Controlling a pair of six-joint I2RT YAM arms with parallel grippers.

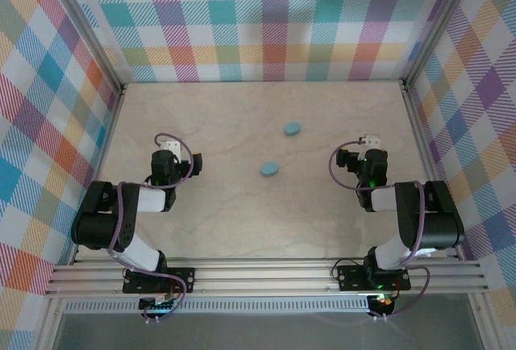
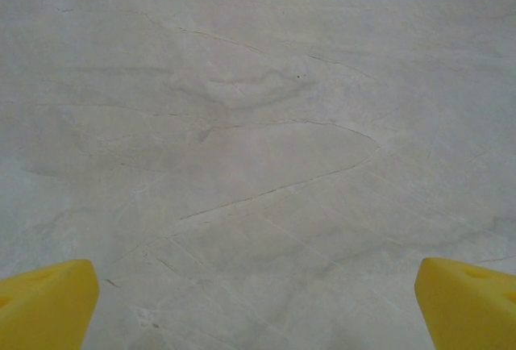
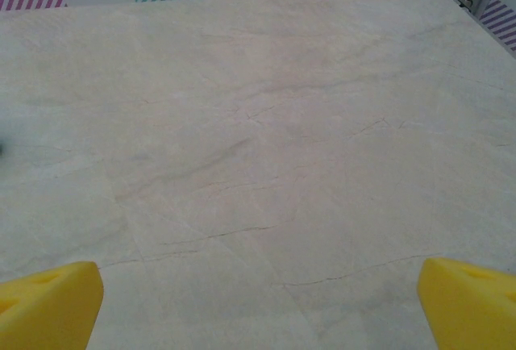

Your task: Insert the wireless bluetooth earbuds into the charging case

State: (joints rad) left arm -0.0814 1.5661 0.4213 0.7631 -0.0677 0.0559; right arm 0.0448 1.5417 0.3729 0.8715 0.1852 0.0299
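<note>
Fingers [image 2: 44, 306] of the left gripper [image 2: 258, 318] gape empty over the table [image 2: 258, 124], the right gripper [image 3: 258, 318] likewise, and from above the near case [image 1: 269, 169] and far case [image 1: 292, 129] lie at the left gripper's three o'clock — likely light, slick, hard shells, best pinched across the narrow width.

Yellow fingertips [image 2: 48, 306] over a cream, grey-veined table [image 1: 242, 221]; from above, light-blue near case [image 1: 269, 169], light-blue far case [image 1: 291, 129]; pastel plaid walls [image 1: 266, 19] beyond.
</note>
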